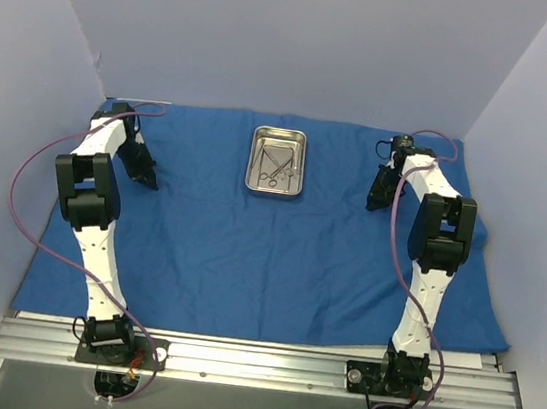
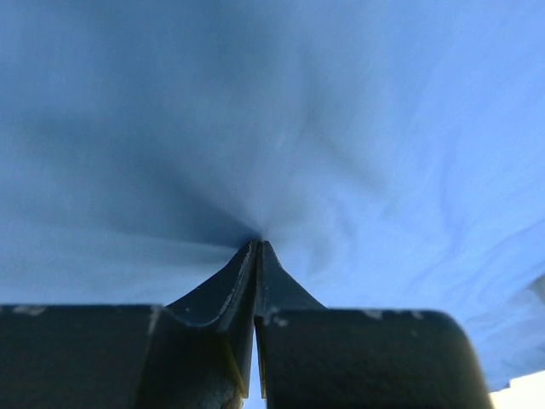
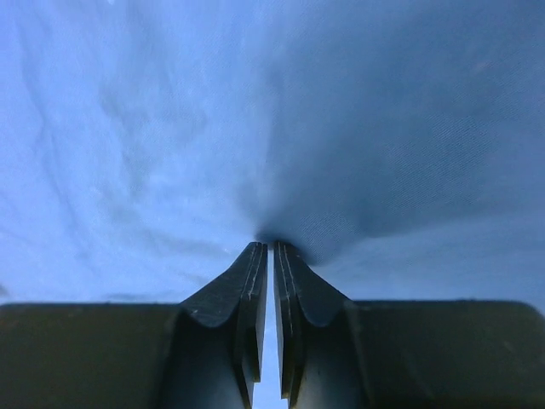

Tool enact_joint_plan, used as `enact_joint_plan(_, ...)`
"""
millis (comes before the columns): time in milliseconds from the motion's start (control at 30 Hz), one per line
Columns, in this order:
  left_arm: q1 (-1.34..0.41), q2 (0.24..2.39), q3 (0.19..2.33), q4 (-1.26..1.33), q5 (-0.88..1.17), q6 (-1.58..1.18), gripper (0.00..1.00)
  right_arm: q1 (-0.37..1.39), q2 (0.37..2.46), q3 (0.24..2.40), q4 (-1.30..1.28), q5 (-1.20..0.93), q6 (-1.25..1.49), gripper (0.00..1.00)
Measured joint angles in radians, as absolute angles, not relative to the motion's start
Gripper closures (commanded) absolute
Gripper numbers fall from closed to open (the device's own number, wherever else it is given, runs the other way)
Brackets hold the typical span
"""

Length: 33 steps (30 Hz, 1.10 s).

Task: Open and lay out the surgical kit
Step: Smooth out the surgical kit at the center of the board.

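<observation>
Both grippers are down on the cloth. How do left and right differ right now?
The left gripper sits left of the tray, the right gripper right of it. The left's fingertips meet fully; the right's leave a thin slit. Creases fan out sharply from the left's tips; at the right's the cloth mostly shows a dark pucker. Shared: both are shut, tips down on the cloth, seemingly pinching it.
</observation>
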State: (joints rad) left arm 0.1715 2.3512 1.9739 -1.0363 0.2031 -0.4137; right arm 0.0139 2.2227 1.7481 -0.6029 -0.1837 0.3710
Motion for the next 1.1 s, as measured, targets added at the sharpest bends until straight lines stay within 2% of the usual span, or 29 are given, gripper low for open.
enact_joint_plan(133, 0.171, 2.300, 1.905, -1.033, 0.171, -0.415, 0.90, 0.006, 2.262, 1.822, -0.600, -0.172, 0.364, 0.90)
enact_joint_plan(367, 0.181, 2.308, 1.900, -1.036, 0.141, -0.413, 0.90, -0.013, 2.289, 1.833, -0.578, -0.184, 0.371, 0.98)
enact_joint_plan(600, 0.193, 2.320, 1.902, -1.037, 0.174, -0.414, 0.89, -0.046, 2.236, 1.713, -0.472, -0.248, 0.391, 0.97)
enact_joint_plan(700, 0.196, 2.306, 1.879, -1.019, 0.180, -0.415, 0.86, -0.047, 2.235, 1.720, -0.475, -0.250, 0.386, 0.89)
enact_joint_plan(833, 0.189, 2.253, 1.807, -0.993, 0.163, -0.414, 0.84, -0.047, 2.263, 1.796, -0.534, -0.218, 0.375, 0.70)
enact_joint_plan(867, 0.185, 2.246, 1.798, -0.994, 0.158, -0.414, 0.83, -0.049, 2.271, 1.823, -0.558, -0.191, 0.368, 0.63)
enact_joint_plan(967, 0.167, 2.232, 1.794, -0.992, 0.145, -0.414, 0.83, -0.065, 2.254, 1.838, -0.599, -0.121, 0.358, 0.60)
enact_joint_plan(1100, 0.126, 2.222, 1.808, -0.992, 0.134, -0.411, 0.83, -0.139, 2.086, 1.651, -0.585, -0.054, 0.366, 0.63)
